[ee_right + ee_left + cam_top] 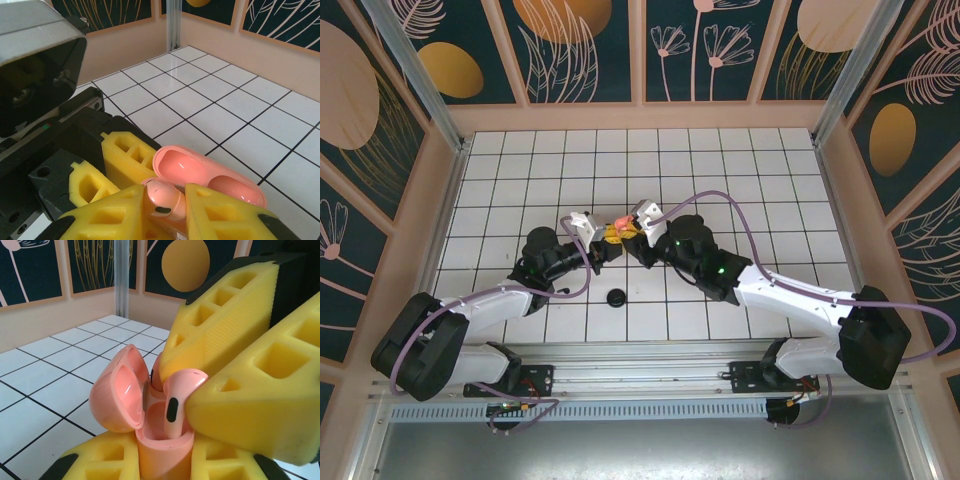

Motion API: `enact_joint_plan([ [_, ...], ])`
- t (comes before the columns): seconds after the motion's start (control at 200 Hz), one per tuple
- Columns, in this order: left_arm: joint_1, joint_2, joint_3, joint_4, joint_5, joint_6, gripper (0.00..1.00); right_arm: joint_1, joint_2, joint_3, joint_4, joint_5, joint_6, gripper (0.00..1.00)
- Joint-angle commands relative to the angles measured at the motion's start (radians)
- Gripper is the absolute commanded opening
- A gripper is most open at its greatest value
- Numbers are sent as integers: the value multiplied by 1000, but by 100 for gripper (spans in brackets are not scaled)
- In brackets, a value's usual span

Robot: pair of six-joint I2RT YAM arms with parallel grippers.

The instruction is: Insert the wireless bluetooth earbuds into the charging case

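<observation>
My left gripper [608, 243] [165, 462] is shut on the salmon-pink charging case [162, 450], held upright between its yellow foam fingers [95, 460]. The case's lid [114, 390] [210, 175] hangs open. A salmon-pink earbud [181, 397] [167, 199] has its stem down in the case's near socket, and my right gripper [633, 240] [167, 212] is part open around it. Behind it, a second pink piece [156, 371] sits partly hidden in the case. The two black earbuds are out of view.
A black round disc [616, 297] lies on the white tiled floor [720, 170] just in front of the grippers. Peach walls and metal posts ring the floor. The left wrist camera housing [35, 60] looms close at upper left in the right wrist view.
</observation>
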Motion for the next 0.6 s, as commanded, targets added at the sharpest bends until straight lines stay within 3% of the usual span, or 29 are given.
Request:
enact_joint_plan([
  [0.0,0,-33,38,76,-6,4,9,33,-7,10,-100,-50,-24,24],
  [0.596,0,-44,38,62,-2,22,9,38,-5,36,-161,-65,-47,25],
])
